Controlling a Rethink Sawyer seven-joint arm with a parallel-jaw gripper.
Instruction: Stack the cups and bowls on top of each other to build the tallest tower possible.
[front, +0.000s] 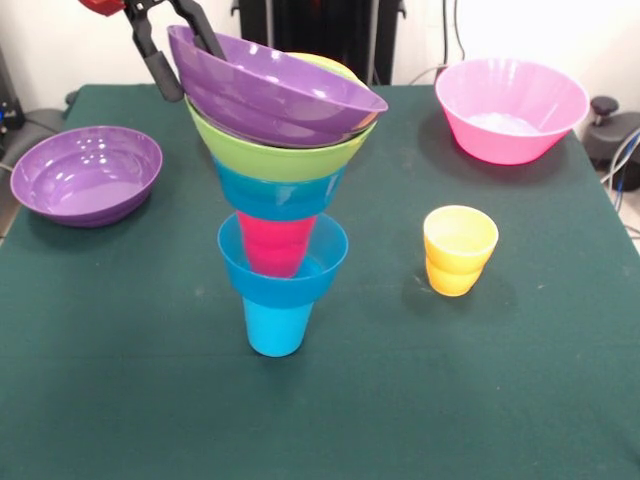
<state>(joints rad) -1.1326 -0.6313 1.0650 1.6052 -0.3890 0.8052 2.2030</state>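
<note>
A: Where does the tower stand?

B: Near the middle of the green-covered desk. A blue cup is at the bottom, upright. A small blue bowl sits on it, a red cup stands inside that bowl, then a second blue bowl, then a lime green bowl.

A: And on top?

B: A wide purple bowl, tilted, its left rim higher than its right. Something yellowish shows just behind its far rim; I cannot tell what.

A: The end effector?

B: The end effector comes in at the upper left, and its black fingers straddle the raised rim of that purple bowl, one outside and one inside, spread open.

A: What lies loose?

B: A yellow cup stands upright to the right of the tower, well apart. A pink bowl is at the far right. A second purple bowl rests at the left edge.
</note>
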